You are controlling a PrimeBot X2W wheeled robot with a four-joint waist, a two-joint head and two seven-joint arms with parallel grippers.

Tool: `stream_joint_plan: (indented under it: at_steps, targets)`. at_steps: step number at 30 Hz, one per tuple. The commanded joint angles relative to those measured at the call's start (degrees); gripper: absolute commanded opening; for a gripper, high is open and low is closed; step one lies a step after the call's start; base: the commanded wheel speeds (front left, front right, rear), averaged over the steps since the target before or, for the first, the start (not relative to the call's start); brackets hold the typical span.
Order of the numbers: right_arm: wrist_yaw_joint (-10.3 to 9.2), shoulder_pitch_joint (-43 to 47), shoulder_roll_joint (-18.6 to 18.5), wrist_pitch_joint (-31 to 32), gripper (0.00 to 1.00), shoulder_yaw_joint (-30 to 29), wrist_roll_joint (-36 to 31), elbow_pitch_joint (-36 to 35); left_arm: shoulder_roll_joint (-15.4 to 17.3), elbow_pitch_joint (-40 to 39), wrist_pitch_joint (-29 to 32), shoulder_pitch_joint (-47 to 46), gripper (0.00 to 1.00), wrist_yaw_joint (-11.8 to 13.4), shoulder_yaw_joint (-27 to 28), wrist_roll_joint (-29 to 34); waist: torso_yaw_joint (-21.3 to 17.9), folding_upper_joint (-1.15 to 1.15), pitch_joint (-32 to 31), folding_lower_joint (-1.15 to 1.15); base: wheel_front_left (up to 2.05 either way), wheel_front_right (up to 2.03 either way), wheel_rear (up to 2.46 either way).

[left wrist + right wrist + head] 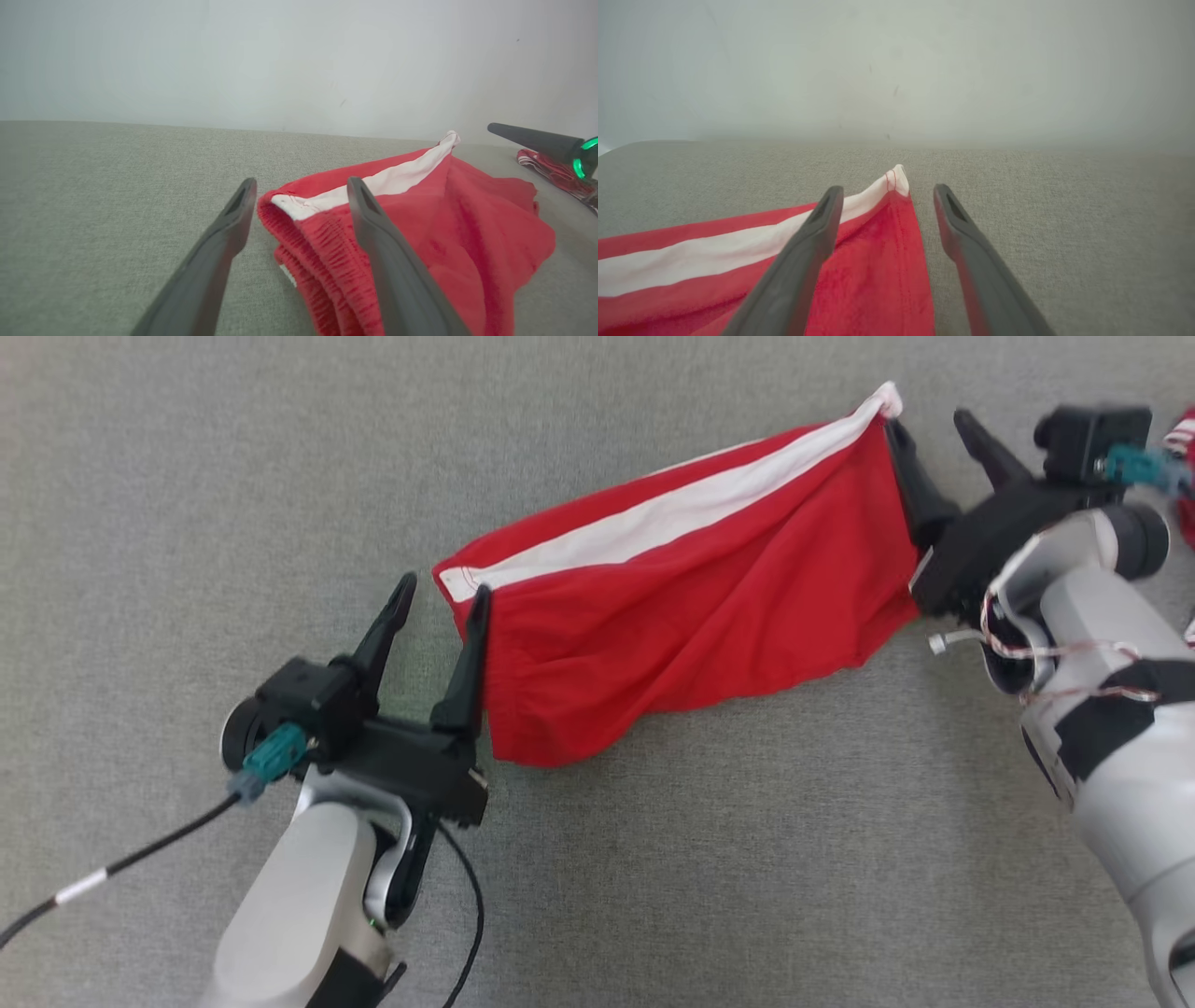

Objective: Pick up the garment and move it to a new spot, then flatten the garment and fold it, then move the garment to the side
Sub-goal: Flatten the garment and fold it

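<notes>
Red shorts slantwise, one arm parked at each end

The shorts point(691, 607) lie slack on the table point(187, 448), long axis running 8 to 2 o'clock. My left fingers point(470, 649) are spread wide at the 8 o'clock waistband corner and my right fingers point(915, 476) are just as wide at the 2 o'clock corner, neither holding anything. Each corner's right at its own arm's tips, so flattening probably starts there.
</notes>
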Motion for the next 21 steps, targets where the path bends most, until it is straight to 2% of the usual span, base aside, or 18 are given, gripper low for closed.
stream_joint_plan:
  at_steps: [1, 11, 21]
  targets:
    - [-0.17, 1.48, -0.46, -0.59, 1.0, 0.64, 0.63, -0.17, -0.05, -0.43, -0.18, 1.24, 1.0, 0.13, 0.52, 0.64, -0.32, -0.01, -1.33, 0.0, 0.0, 0.0, 0.0]
    - [-0.17, 8.67, -4.19, -2.82, 1.0, 5.08, 5.77, 0.39, -1.04, -10.54, -0.17, 11.13, 1.0, 0.86, 9.44, 7.7, 0.38, -0.01, -4.32, 0.0, 0.0, 0.0, 0.0]
    - [-0.17, 9.13, -3.47, -3.59, 1.0, 5.95, 8.62, 4.99, -2.65, -16.82, -0.18, 18.11, 1.0, 0.81, 13.99, 12.39, 3.22, -0.01, -3.79, 0.0, 0.0, 0.0, 0.0]
